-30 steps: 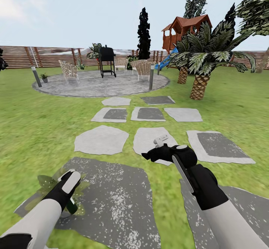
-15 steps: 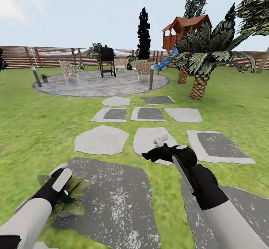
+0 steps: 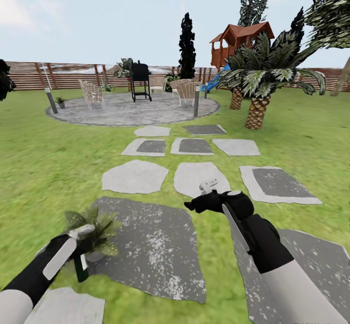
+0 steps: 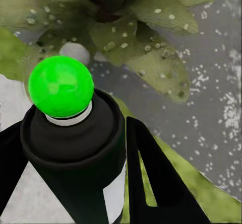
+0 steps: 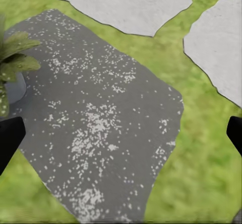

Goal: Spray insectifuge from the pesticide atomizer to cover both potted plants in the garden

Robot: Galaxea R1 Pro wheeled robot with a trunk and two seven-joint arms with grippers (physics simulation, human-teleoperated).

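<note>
My left gripper [image 3: 78,251] is shut on the pesticide atomizer [image 3: 80,267], a dark bottle with a white label. In the left wrist view the atomizer [image 4: 70,148] sits between the two black fingers [image 4: 151,178], and its round tip glows bright green. Just beyond it stands a potted plant [image 3: 92,223] with pale-speckled leaves [image 4: 151,43] on a dark paving slab [image 3: 150,246]. The right wrist view catches that plant [image 5: 12,58] and its grey pot. A second small potted plant [image 3: 61,102] stands far off at the patio's left edge. My right gripper [image 3: 190,204] hovers open over the stones.
Pale stepping stones [image 3: 135,177] lead to a round stone patio [image 3: 131,110] with a black grill [image 3: 140,78], wicker chairs and grey bollard lamps [image 3: 196,101]. Palms [image 3: 255,110] and a wooden playhouse [image 3: 238,40] stand to the right. A slat fence [image 3: 29,74] rings the lawn.
My left arm has swung left and lower with the atomizer, uncovering the speckled plant it was in front of. The head view shifted slightly. The right arm holds its pose.
</note>
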